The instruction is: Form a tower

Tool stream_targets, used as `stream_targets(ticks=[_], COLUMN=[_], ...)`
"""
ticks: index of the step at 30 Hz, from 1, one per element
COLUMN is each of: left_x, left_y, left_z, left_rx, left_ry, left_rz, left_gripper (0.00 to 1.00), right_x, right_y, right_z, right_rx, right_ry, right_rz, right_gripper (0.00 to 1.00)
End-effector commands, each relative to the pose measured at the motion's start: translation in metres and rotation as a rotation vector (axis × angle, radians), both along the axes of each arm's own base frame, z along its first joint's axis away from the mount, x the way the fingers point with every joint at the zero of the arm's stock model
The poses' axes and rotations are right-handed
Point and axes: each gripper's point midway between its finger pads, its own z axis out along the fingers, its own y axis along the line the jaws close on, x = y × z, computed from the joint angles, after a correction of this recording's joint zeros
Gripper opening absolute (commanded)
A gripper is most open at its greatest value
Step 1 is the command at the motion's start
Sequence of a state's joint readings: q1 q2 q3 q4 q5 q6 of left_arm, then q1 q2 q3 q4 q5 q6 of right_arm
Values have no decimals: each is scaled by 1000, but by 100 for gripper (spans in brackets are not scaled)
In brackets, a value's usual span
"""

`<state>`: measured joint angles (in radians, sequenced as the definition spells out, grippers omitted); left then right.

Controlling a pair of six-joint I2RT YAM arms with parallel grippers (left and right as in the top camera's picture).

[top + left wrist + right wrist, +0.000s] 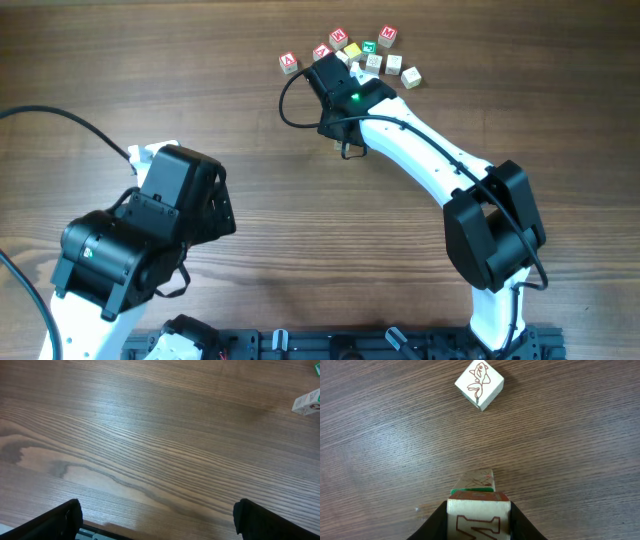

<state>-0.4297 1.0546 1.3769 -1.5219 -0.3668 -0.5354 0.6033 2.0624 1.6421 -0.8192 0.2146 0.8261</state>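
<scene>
My right gripper (479,521) is shut on a pale cube (479,515) with a red outlined letter, its black fingers pressed against both side faces. Directly under that cube the tower (476,481) shows as a green-marked edge and a pale red-drawn cube beyond it. I cannot tell whether the held cube rests on it or hangs just above. In the overhead view the right gripper (335,78) covers the tower at the back of the table. My left gripper (157,525) is open over bare wood, far from the cubes, with nothing between its fingers.
Several loose letter cubes (372,55) lie clustered just behind and right of the right gripper, with one red-marked cube (289,63) to its left. A cube with a red fish drawing (479,384) sits ahead of the tower. Another loose cube (307,402) shows at the left wrist view's right edge.
</scene>
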Motion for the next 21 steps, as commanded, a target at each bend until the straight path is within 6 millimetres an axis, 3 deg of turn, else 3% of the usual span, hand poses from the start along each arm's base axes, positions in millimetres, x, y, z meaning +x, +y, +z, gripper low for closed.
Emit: stream_targets(ticks=[1,9,15,21], left_x=[0,0,0,0], left_y=[2,2,2,2], left_z=[1,1,1,1], left_rx=[7,7,7,7], left_ry=[-8,-8,-8,-8], left_rz=[2,2,2,2], left_gripper=[100,100,100,100], right_x=[1,1,1,1], right_y=[-3,-3,-3,-3], right_z=[-11,-11,-11,-11], right_rx=[-21,-30,-31,-31], right_ry=[0,0,0,1], right_rz=[-16,9,9,10], right_gripper=[26,26,36,38])
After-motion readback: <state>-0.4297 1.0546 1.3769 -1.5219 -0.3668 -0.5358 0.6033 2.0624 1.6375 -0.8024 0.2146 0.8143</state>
